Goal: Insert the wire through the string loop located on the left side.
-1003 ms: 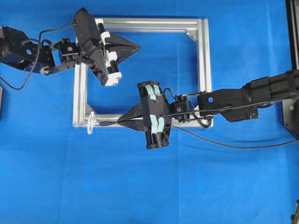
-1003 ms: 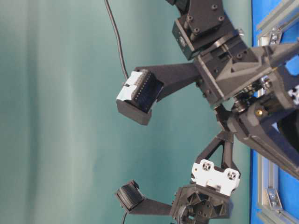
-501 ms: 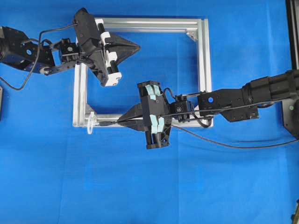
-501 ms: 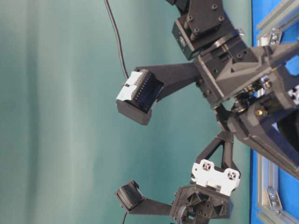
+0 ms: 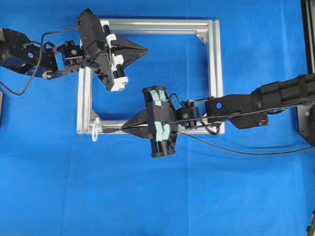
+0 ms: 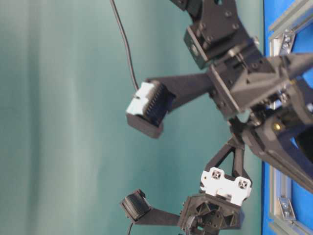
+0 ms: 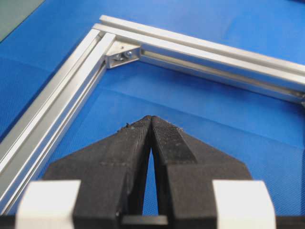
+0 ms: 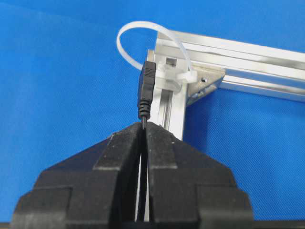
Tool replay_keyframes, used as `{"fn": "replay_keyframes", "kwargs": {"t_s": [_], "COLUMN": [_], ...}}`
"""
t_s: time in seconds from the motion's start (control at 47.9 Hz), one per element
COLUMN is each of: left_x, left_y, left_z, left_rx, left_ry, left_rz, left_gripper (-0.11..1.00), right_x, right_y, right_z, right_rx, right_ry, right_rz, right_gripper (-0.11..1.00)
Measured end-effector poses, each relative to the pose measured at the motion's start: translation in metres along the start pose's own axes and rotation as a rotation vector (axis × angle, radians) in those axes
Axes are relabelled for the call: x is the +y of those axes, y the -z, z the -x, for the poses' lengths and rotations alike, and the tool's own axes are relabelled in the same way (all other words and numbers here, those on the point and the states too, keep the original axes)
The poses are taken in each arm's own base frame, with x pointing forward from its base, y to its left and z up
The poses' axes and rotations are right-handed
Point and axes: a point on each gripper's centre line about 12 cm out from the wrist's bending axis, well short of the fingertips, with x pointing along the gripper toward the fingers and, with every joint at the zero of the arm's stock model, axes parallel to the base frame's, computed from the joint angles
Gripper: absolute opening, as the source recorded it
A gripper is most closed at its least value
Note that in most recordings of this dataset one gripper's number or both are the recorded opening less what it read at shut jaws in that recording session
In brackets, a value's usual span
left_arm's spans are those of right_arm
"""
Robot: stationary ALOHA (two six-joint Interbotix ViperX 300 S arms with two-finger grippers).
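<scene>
My right gripper (image 5: 123,128) is shut on the wire (image 5: 111,130), pinching the thin black cable just behind its plug (image 8: 147,88). The plug points at the string loop (image 5: 95,131), a small white loop (image 8: 139,27) tied to the frame's near-left corner. In the right wrist view the plug's tip overlaps the loop's near strand; I cannot tell whether it has passed through. The rest of the wire (image 5: 241,152) trails right across the cloth. My left gripper (image 5: 146,48) is shut on nothing and hovers inside the frame's top-left area, its fingertips (image 7: 162,131) pressed together.
The silver aluminium frame (image 5: 212,73) lies flat on the blue cloth, with a corner bracket (image 7: 123,53) ahead of the left gripper. The right arm (image 5: 275,96) reaches across the frame's right rail. A dark rail (image 5: 308,29) runs along the table's right edge.
My right gripper has shifted slightly left with the wire, bringing the plug closer to the loop. The left arm has not moved.
</scene>
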Motion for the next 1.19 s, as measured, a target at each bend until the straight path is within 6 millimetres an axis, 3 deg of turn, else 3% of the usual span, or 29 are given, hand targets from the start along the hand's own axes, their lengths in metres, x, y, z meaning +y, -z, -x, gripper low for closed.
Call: {"fn": "replay_keyframes", "kwargs": {"t_s": [0.606, 1.191], "left_x": [-0.002, -0.002], "left_y": [0.005, 0.007], "left_z": [0.002, 0.004], "left_rx": [0.016, 0.022], "left_ry": [0.006, 0.008], "left_rz": [-0.010, -0.012], "left_gripper": [0.00, 0.00], "right_x": [0.000, 0.001], "right_y": [-0.006, -0.005], "right_z": [-0.050, -0.054], "right_rx": [-0.032, -0.028], "right_ry": [-0.003, -0.003], "right_rz": [-0.007, -0.006], "right_gripper": [-0.10, -0.10]}}
